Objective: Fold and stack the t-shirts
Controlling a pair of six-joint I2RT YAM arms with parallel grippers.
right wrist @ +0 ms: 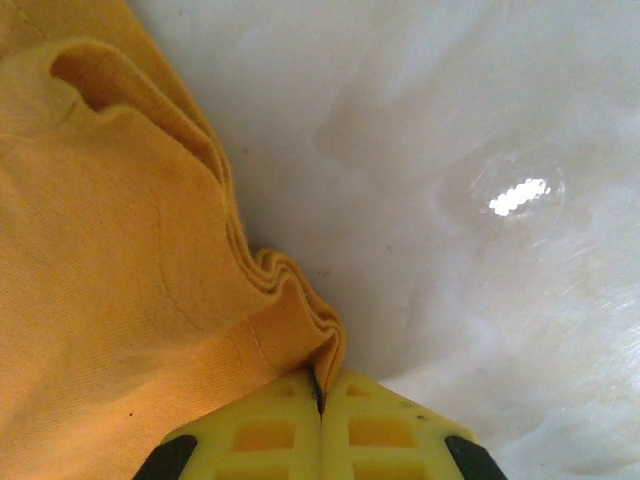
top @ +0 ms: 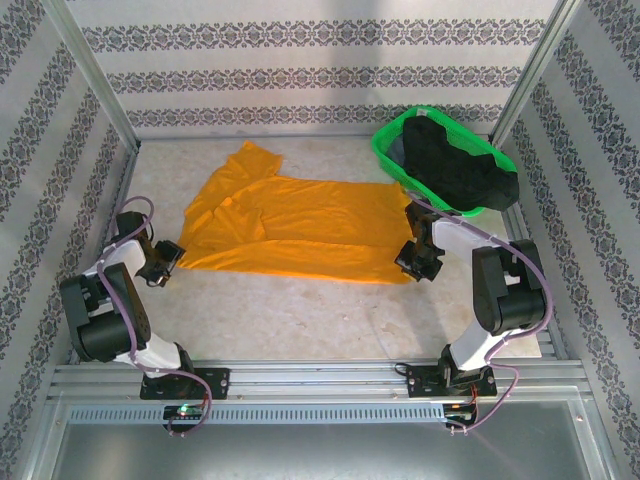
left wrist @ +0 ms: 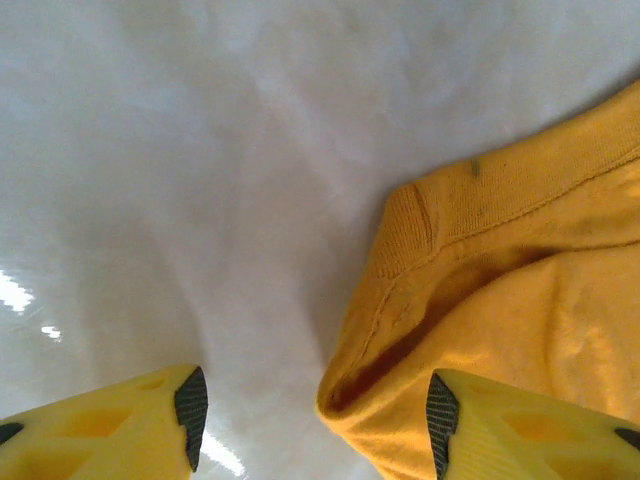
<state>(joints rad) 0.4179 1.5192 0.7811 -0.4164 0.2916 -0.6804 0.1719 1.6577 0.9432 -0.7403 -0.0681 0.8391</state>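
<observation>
Left fingers [left wrist: 120, 420] apart over orange t-shirt [left wrist: 520, 300] corner; right fingers [right wrist: 270, 430] clamped on its hem.

Findings: the orange t-shirt [top: 290, 225] is soft matt knit cloth with a ribbed, stitched hem. The black t-shirt [top: 460, 172] is matt cloth. The basket [top: 382, 152] is green plastic mesh. The table [top: 300, 320] is pale, smooth and glossy. The left gripper [left wrist: 315, 415] and right gripper [right wrist: 322, 385] are matt yellow plastic, with black textured pads [left wrist: 190, 405].
</observation>
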